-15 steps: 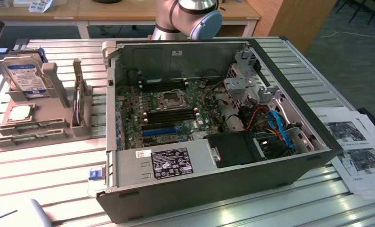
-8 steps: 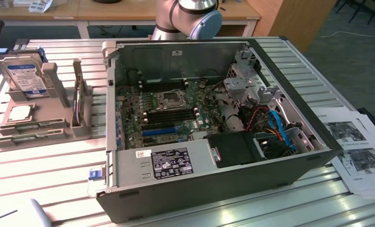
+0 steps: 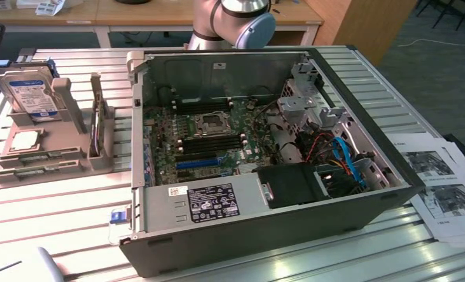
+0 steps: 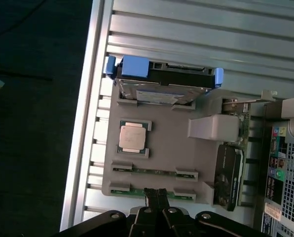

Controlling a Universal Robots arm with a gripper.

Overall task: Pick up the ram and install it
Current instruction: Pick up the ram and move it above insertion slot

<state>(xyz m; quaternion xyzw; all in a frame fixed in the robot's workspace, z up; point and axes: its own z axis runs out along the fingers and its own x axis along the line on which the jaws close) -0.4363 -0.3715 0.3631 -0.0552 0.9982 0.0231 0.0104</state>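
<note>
Two green sticks of ram stand on their long edges in clips along one edge of a gray holder [image 4: 176, 143]; the inner ram [image 4: 154, 171] sits nearer the processor [image 4: 133, 137], and the outer ram [image 4: 137, 192] runs parallel just beside it at the holder's rim. In the wrist view the hand [image 4: 157, 195] hangs over the middle of the outer ram with its dark fingers pressed together and nothing between them; whether the tips touch the stick I cannot tell. On the same holder a hard drive [image 4: 162, 81] with blue brackets stands at the far end from the ram, and a graphics card [image 4: 229, 173] stands on its edge on the side next to the computer case [image 3: 279, 235]. The holder rests on a slatted metal table [image 4: 211, 29], at the exterior view's left of the case; the case lies on its side with its panel off, showing the motherboard [image 3: 209, 141]; long black memory slots [image 3: 213, 143] lie beside the processor socket, and a blue expansion slot [image 3: 197, 163] sits just below them; the arm [image 3: 232, 23] rises behind the case; printed papers [image 3: 444, 188] lie at the exterior view's right.
</note>
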